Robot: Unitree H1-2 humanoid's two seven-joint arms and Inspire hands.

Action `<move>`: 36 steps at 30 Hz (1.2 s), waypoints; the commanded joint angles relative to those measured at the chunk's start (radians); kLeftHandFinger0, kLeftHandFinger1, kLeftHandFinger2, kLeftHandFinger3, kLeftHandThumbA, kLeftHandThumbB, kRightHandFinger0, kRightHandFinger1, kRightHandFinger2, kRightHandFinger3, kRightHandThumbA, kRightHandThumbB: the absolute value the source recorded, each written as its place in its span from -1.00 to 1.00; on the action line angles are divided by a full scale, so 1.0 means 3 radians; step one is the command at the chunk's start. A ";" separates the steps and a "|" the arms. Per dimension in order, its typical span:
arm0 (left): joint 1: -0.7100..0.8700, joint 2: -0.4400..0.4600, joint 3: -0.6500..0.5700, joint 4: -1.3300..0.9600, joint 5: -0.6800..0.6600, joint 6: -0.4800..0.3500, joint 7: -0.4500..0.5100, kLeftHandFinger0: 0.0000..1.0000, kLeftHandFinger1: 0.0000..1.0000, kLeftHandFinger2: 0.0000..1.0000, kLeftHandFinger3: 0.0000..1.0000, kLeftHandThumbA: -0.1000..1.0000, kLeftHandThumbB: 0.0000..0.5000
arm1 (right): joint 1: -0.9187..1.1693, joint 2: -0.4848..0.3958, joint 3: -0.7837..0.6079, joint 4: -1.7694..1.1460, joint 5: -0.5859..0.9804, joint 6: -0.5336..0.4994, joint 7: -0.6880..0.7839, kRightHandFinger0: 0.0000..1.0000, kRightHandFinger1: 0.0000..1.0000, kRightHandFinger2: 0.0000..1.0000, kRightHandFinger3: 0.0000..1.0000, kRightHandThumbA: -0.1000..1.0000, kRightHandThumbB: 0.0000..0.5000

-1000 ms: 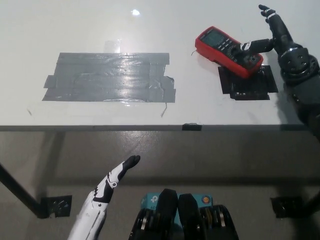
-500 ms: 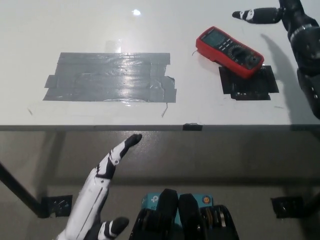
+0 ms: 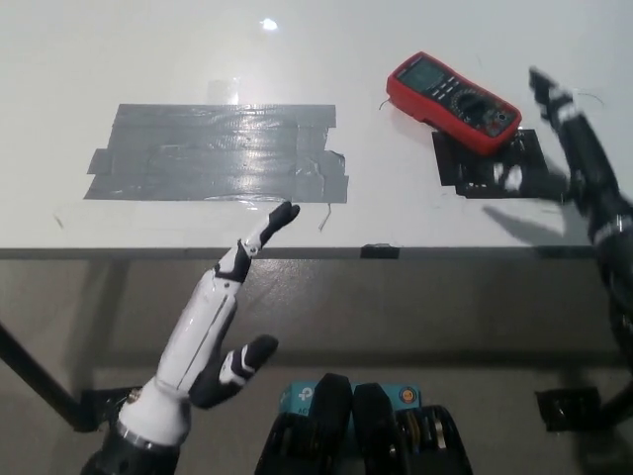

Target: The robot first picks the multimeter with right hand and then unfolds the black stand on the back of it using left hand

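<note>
Since a moment ago the black right hand (image 3: 579, 163) has come down from the far right corner and now hangs low at the right side of the desk (image 3: 396, 213), just right of the meter, touching nothing. Its fingers are spread wide and it holds nothing. One fingertip with a white mark reaches over the black tape patch (image 3: 492, 168).

Meanwhile the white left hand (image 3: 213, 327) has risen higher at the lower left, with its long fingers stretched out toward the desk edge. It is open and empty too.

On the right part of the desk lies the red multimeter (image 3: 452, 101), face up and slanted, with its lower end over the black tape patch. A wide patch of grey tape (image 3: 220, 153) lies at the left.
</note>
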 commanded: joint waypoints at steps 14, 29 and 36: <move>-0.0148 0.0108 0.0600 0.0915 -0.0394 0.0172 0.0346 1.00 1.00 1.00 1.00 1.00 -0.28 | 0.1561 0.0281 -0.0455 -0.2934 0.0294 -0.0592 -0.0079 1.00 1.00 1.00 1.00 0.62 0.33; 0.0505 0.0058 0.0618 0.1135 -0.0357 0.0071 0.0319 1.00 1.00 1.00 1.00 1.00 0.01 | 0.2023 0.0619 -0.0460 -0.1233 0.0389 -0.0666 0.0361 1.00 1.00 1.00 1.00 0.39 0.22; 0.0644 0.0070 0.0613 0.1315 -0.0405 -0.0005 0.0360 1.00 1.00 1.00 1.00 1.00 0.00 | 0.2212 0.0619 -0.0439 -0.1177 0.0268 -0.0769 0.0412 1.00 1.00 1.00 1.00 0.35 0.17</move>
